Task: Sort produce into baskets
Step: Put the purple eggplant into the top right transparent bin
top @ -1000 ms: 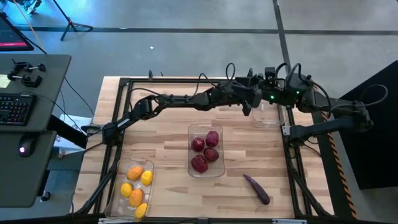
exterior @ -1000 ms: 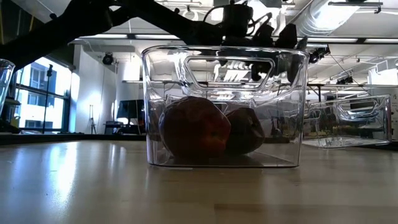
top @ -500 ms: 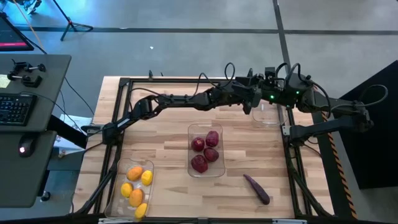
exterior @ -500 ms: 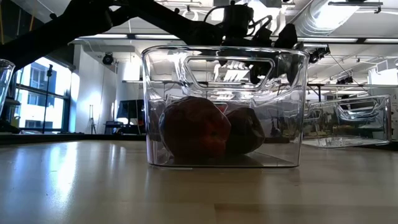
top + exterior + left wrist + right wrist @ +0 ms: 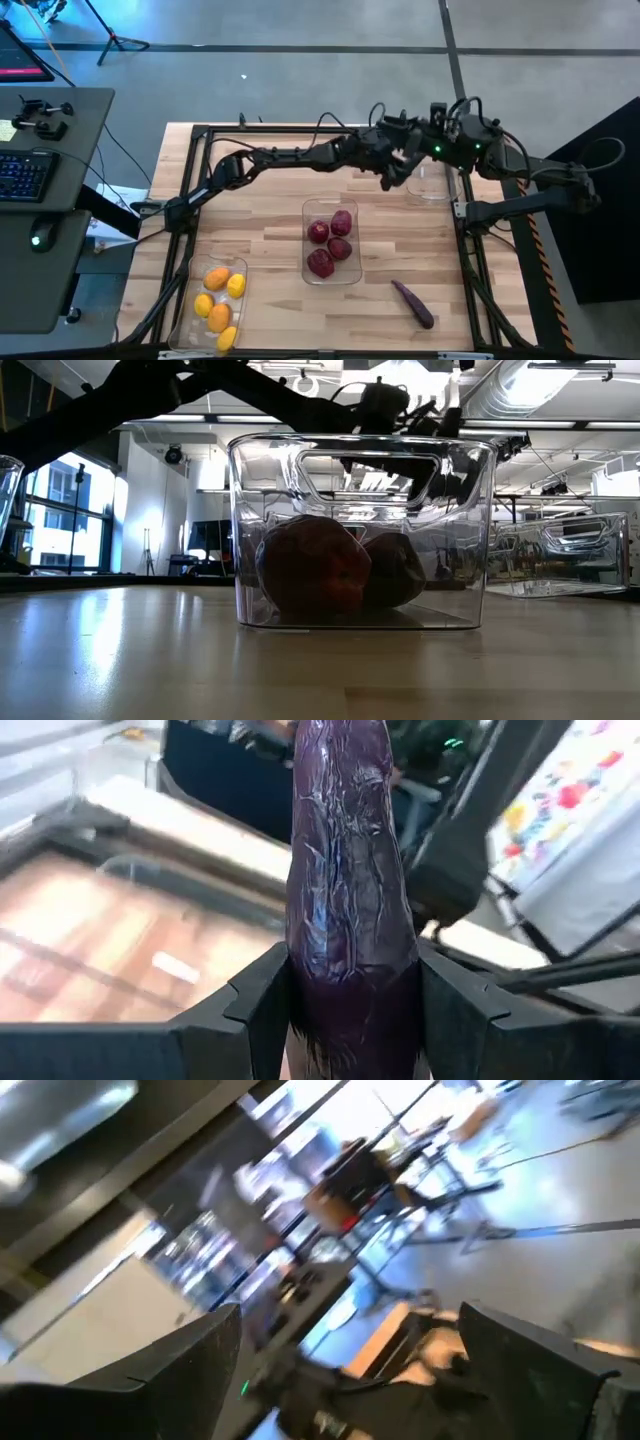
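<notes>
Centrally, an eggplant (image 5: 350, 890) is clamped between the two fingers (image 5: 250, 1010) of the left gripper (image 5: 352, 1010), its purple body standing out past the fingertips, as the left wrist view shows. Seen from above, the left gripper (image 5: 392, 163) is raised over the far side of the table (image 5: 270, 215), just beside the empty bin (image 5: 432, 185) at the far right, and the eggplant appears not yet released into it. On the near side of this gripper stands the middle bin (image 5: 331, 243), holding four dark red fruits (image 5: 320, 262); two of them show through its clear wall in the low view (image 5: 310, 575). Farther off, toward the near left corner, the left bin (image 5: 214, 300) holds five yellow and orange fruits (image 5: 218, 316). A second eggplant (image 5: 412, 303) lies loose on the bare wood toward the near right, well apart from every bin and from both grippers. The right gripper (image 5: 443, 142) hangs close behind the left one, over the far edge; its wrist view shows the two fingers (image 5: 130, 1370) spread wide with nothing between them, looking out into the room. Judged from this arrangement, the sorting is well advanced: the red fruits and the yellow and orange fruits are binned, while both eggplants remain, one in the grasp awaiting its drop and one on the table awaiting pickup.
</notes>
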You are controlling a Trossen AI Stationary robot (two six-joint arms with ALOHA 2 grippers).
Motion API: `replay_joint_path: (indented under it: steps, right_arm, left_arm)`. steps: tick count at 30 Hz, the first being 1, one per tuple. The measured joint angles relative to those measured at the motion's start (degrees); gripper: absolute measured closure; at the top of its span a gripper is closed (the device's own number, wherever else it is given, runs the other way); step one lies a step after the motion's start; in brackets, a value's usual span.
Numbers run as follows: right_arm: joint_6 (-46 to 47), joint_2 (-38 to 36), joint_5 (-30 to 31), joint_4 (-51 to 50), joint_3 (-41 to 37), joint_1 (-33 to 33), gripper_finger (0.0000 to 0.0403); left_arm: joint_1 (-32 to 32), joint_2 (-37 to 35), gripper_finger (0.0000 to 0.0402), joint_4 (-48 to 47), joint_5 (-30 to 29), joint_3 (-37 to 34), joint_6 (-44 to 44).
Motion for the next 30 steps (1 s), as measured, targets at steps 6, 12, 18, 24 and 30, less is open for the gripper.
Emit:
replay_joint_path:
  steps: [6, 12, 18, 24, 30]
  right_arm:
    - [-0.9, -0.8, 3.2, -0.2, 0.0, -2.3, 0.0039]
    - [0.8, -2.7, 3.3, -11.3, 0.0, -2.6, 0.0039]
    - [8.1, -3.6, 6.7, -34.5, 0.0, -2.7, 0.0039]
    - [20.4, -1.5, 7.8, -59.3, 0.0, -4.6, 0.0078]
    - [20.8, 4.3, 10.3, -75.2, 0.0, -10.1, 0.0278]
  left_arm:
    - [4.4, -5.0, 0.0238, -4.8, 1.4, 0.1, 1.6]
    - [11.4, -9.9, 0.0238, -18.0, 0.5, 0.1, 6.9]
    - [17.2, -13.9, 0.0238, -25.6, 0.6, 0.1, 10.3]
    - [18.9, -18.4, 0.0238, -25.5, 1.2, 0.0, 11.0]
    - [17.8, -22.0, 0.0238, -25.0, 1.2, 0.0, 12.5]
